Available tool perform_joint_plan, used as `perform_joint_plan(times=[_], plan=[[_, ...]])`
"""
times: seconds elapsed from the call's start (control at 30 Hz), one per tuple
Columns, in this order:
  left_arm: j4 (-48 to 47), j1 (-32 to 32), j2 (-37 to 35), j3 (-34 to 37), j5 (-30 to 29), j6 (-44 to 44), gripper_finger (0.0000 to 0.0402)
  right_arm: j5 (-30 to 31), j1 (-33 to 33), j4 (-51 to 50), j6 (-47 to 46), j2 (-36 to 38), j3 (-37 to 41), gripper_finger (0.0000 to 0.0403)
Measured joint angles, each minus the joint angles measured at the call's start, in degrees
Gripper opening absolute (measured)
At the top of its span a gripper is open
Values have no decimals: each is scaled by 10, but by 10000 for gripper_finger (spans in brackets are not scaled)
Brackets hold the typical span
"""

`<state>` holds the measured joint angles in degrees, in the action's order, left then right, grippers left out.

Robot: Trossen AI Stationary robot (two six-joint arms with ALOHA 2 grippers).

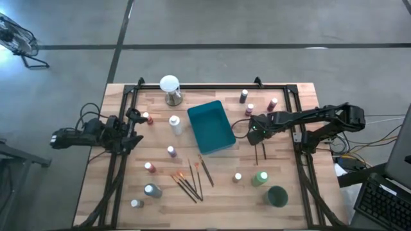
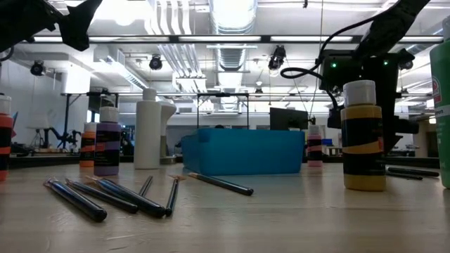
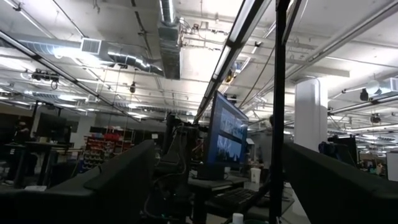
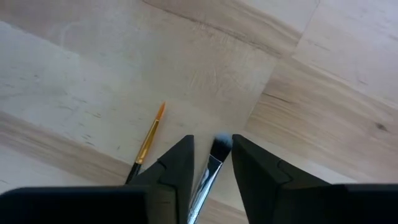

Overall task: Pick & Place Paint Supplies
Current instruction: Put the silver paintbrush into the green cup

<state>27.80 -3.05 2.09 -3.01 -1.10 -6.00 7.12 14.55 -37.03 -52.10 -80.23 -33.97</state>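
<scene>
At the table's left edge the left gripper (image 1: 133, 130) waits, raised off the wood, its fingers wide apart and holding nothing; its wrist camera looks out into the room, not at the table. Beside it stands a red bottle (image 1: 146, 117). Nearer the front lie a purple bottle (image 1: 171, 151), another red one (image 1: 149, 167), a grey bottle (image 1: 152, 190) and a small white one (image 1: 135, 203) close to the front-left corner. A fan of brushes (image 1: 188, 181) lies toward the front, left of centre, with bare wood around it. At the far edge stands the white globe (image 1: 169, 84), with a white bottle (image 1: 174, 124) between it and the teal tray (image 1: 210, 127), which sits mid-table.

Just right of the tray, the right gripper (image 4: 210, 163) is down at the table, its fingers narrowed around the ferrule of a pale-tipped brush (image 4: 219, 147); whether they press it yet is unclear. An orange-tipped brush (image 4: 149, 138) lies just beside it, apart. Both handles run under the gripper and are cut off. Behind the right arm three bottles (image 1: 249, 108) stand near the far edge. Toward the front right are a small white bottle (image 1: 237, 177), a green bottle (image 1: 259, 178) and a dark green cup (image 1: 277, 196), near the edge.
</scene>
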Motion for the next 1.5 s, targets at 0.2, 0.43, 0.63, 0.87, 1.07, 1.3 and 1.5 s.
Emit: perform_joint_plan(times=[0.2,0.43,0.63,0.87,1.07,1.3,1.5], plan=[[-4,0,0,0,0,0,355,7,1,2,2,0,0,56],[-5,0,0,0,0,-1,355,20,1,3,2,0,1,12],[-5,0,0,0,0,-2,355,55,2,-3,3,28,0,9],[-5,0,0,0,0,-2,355,75,-3,-1,3,129,-2,8],[-5,0,0,0,-5,-2,355,115,-32,0,4,243,-3,8],[-4,0,0,0,-29,-1,355,161,-89,28,81,363,-24,8],[-4,0,0,0,-39,-23,355,200,-161,46,214,392,-82,8]])
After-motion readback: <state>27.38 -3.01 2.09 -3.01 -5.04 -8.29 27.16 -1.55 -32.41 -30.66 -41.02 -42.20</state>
